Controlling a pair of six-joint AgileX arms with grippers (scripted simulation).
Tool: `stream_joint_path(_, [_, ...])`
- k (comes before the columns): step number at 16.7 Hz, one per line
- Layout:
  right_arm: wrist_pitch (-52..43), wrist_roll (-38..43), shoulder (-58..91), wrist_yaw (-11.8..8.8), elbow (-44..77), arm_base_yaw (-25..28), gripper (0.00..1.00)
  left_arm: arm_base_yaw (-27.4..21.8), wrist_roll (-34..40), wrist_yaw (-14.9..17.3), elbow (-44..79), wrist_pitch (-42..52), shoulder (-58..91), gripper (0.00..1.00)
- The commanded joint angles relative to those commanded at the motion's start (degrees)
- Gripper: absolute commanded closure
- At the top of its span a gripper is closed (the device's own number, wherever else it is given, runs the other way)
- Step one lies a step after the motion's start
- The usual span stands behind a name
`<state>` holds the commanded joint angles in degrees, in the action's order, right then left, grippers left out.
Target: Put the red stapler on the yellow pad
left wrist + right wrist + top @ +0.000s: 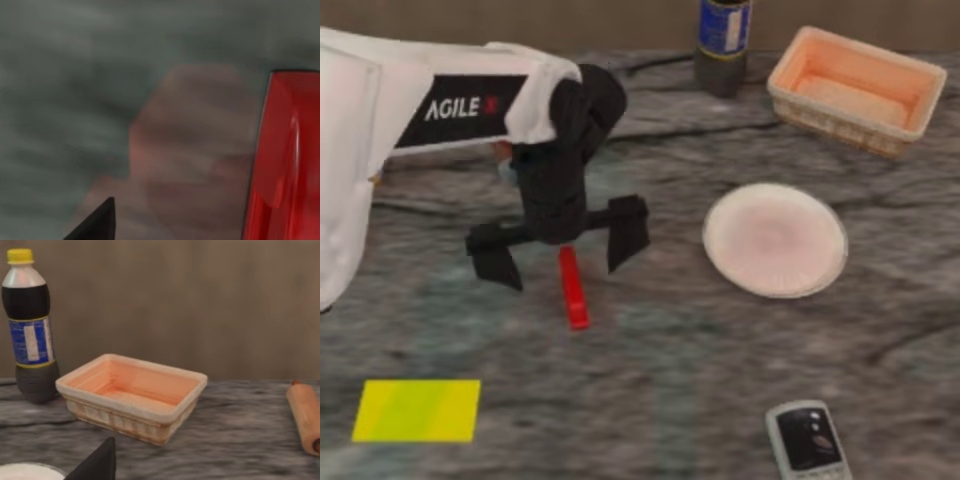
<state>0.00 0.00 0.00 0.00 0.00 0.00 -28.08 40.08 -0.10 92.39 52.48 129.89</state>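
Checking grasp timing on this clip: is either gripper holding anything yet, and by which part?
Nothing is held. The left gripper hangs open over the red stapler's far end, fingers apart on either side. The right gripper holds nothing.

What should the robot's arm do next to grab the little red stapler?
Probably lower the left pincer a bit and shut it. Its fingers are open and sit on either side of the red stapler's upper end, which still lies on the table. The yellow pad waits empty at the near left, so the grasp has to come first.
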Motion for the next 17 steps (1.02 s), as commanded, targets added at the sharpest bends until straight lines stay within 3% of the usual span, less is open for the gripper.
stream_joint_path(5, [0.0, 0.0, 0.0, 0.0, 0.0, 0.0, 0.0, 0.0, 0.0, 0.0, -0.9, -1.1, 0.5, 0.0])
stream_joint_path(17, [0.0, 0.0, 0.0, 0.0, 0.0, 0.0, 0.0, 0.0, 0.0, 0.0, -0.9, -1.1, 0.5, 0.9])
